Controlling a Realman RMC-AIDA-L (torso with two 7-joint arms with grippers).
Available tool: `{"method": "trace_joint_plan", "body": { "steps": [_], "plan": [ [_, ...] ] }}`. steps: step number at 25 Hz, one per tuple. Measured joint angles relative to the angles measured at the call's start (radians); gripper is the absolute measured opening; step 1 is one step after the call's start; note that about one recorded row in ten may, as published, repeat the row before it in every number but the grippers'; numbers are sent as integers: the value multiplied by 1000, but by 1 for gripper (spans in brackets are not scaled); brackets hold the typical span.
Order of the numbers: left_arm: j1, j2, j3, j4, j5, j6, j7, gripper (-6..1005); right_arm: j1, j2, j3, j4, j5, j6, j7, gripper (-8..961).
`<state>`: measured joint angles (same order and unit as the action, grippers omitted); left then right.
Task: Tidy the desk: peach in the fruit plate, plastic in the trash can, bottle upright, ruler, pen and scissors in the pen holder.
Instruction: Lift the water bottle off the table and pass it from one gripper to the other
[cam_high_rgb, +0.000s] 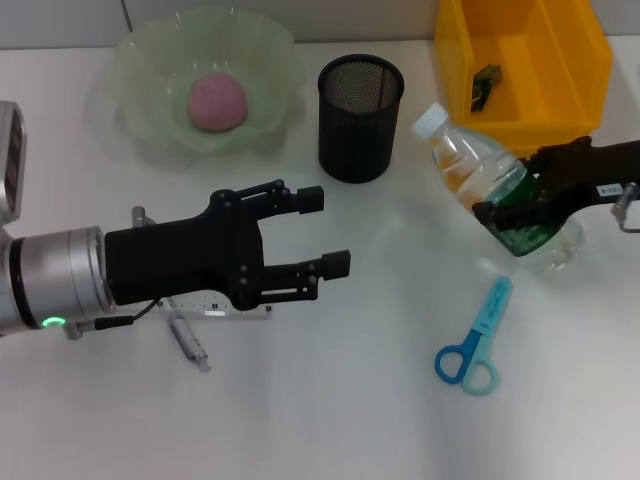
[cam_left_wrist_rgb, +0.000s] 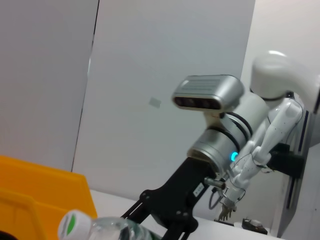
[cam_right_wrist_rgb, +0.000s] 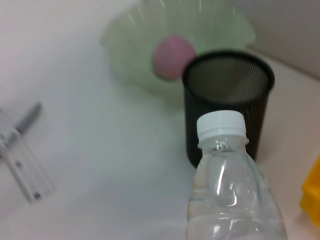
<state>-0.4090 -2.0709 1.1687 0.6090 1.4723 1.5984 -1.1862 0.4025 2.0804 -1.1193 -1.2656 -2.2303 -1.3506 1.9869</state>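
Left gripper (cam_high_rgb: 322, 232) hovers well above the desk (cam_high_rgb: 330, 420), fingers spread wide, nothing held; ruler (cam_high_rgb: 222, 308) and pen (cam_high_rgb: 187, 340) lie beneath its wrist. Bottle (cam_high_rgb: 480, 185) tilted, cap toward the holder (cam_high_rgb: 360, 118), clamped at its label by the right gripper (cam_high_rgb: 505, 210), base near the desk. Scissors (cam_high_rgb: 475, 340) flat on the desk, near the bottle, apart from it. Peach (cam_high_rgb: 217, 102) sits in the green plate (cam_high_rgb: 140, 60). Yellow bin (cam_high_rgb: 560, 95) at rear right holds a small dark scrap (cam_high_rgb: 486, 84).
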Motion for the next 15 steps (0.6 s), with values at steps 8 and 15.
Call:
{"method": "trace_joint_plan", "body": {
  "steps": [8, 15],
  "plan": [
    [-14, 0, 1, 0, -72, 0, -24, 785, -162, -1, 4, -54, 327, -1, -254, 763],
    [-39, 0, 0, -8, -128, 0, -98, 784, -214, 0, 5, -11, 539, -56, -467, 763]
  ]
}}
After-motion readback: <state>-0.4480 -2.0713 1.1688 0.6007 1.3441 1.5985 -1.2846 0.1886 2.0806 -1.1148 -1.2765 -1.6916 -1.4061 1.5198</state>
